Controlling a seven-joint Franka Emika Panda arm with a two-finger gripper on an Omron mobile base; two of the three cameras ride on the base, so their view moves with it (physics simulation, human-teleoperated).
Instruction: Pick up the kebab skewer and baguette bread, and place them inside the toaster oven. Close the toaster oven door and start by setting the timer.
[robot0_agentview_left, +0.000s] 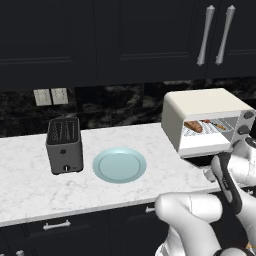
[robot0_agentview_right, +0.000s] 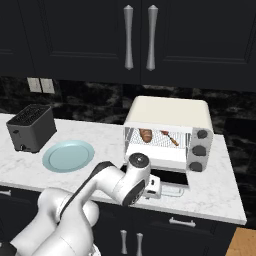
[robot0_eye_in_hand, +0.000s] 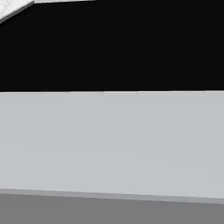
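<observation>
Right base view puts one toaster oven (robot0_agentview_right: 170, 112) at centre frame on the white marble counter (robot0_agentview_right: 220, 195), its toaster oven door (robot0_agentview_right: 167, 178) dropped open and largely hidden behind the arm's wrist. One dark slot toaster (robot0_agentview_right: 31, 127) stands at the left edge, one pale blue plate (robot0_agentview_right: 68, 155) just right of it. Two silver cabinet handles (robot0_agentview_right: 128, 37) hang at the top. On the oven's wire rack lie one baguette bread (robot0_agentview_right: 146, 134), seen end-on with its long axis running front to back, and one kebab skewer (robot0_agentview_right: 169, 137), slanting from upper left to lower right. The gripper (robot0_agentview_right: 155, 189) sits low in front of the open oven; its fingers are hidden, so whether they are spread or pressed together cannot be told.
</observation>
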